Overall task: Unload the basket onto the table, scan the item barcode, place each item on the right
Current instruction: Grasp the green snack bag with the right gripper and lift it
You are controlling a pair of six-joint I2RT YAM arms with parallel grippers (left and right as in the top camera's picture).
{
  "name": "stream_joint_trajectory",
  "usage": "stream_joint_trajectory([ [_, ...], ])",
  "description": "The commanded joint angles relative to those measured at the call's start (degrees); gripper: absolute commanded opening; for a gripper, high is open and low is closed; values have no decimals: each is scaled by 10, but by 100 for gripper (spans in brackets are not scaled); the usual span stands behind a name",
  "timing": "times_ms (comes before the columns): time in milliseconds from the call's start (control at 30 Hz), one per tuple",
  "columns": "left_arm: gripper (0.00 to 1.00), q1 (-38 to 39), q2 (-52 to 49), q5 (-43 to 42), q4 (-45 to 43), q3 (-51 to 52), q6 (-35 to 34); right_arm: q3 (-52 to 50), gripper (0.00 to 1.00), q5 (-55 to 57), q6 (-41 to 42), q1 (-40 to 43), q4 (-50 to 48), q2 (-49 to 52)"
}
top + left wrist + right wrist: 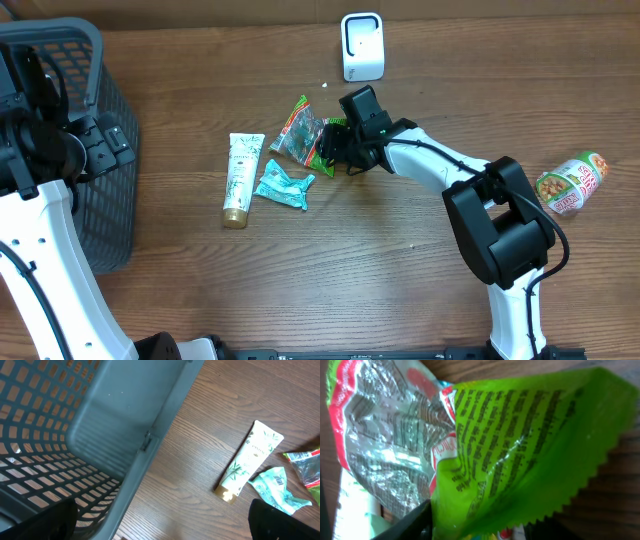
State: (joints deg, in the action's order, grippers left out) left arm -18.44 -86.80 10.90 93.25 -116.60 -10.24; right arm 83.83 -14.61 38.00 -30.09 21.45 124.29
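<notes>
Right wrist view, green packet (530,445) between the right jaws, whether clamped unclear, left jaws spread wide.

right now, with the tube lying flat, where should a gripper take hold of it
Probably across the middle of the tube, coming straight down from above with the jaws on its two long sides. It lies flat on the wood, and the teal packet crowds one side near the cap end, so grip farther up the body.
</notes>
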Motion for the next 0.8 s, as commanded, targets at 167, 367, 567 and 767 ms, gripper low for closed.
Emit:
stream_joint_trajectory([
  [167, 100, -3, -1, -3, -1, 0, 11, 32, 26, -26, -77, 47, 161, -8],
  [367, 100, -3, -1, -3, -1, 0, 10, 93, 71, -36, -268, 65, 302, -39],
  [567, 100, -3, -1, -3, -1, 0, 11, 209, 97, 14, -430, 66, 382, -42],
  [767, 100, -3, -1, -3, -1, 0, 10, 234, 100, 21, -600, 66, 323, -37],
])
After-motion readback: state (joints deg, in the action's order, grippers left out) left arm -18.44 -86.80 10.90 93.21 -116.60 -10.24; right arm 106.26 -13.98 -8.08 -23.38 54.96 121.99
